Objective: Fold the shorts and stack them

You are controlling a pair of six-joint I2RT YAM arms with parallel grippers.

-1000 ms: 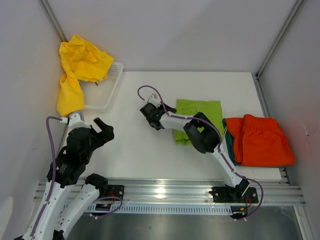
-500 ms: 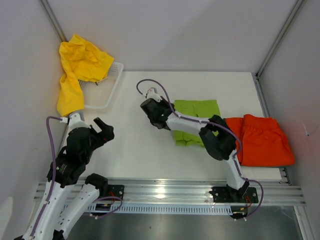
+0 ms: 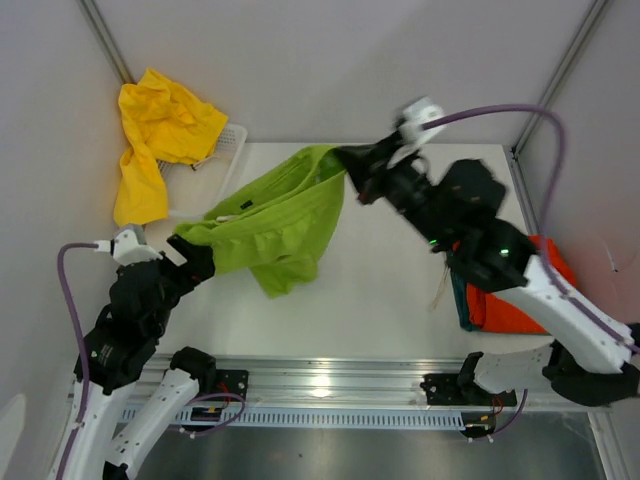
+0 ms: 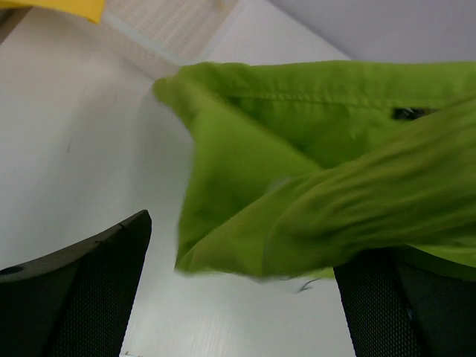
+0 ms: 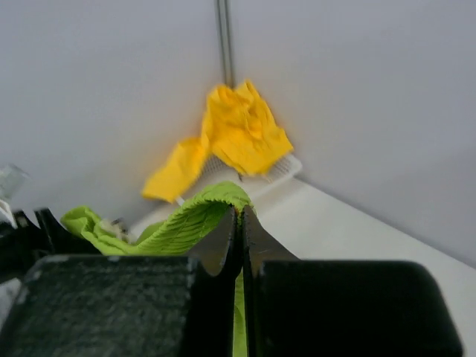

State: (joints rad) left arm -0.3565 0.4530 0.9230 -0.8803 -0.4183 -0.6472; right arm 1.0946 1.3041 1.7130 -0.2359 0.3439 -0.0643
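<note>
Gripping lime green shorts (image 3: 285, 215) by waistband, right tool (image 5: 239, 223) clenched, high above desk (image 3: 380, 290); left tool (image 4: 238, 286) released wide around fabric's other end

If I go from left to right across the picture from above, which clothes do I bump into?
yellow fabric shorts → lime green fabric shorts → orange-red fabric shorts

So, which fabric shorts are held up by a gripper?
The lime green shorts, pinched by the shut right gripper. The yellow shorts drape over the white plastic basket; the orange-red shorts lie on the table.
</note>
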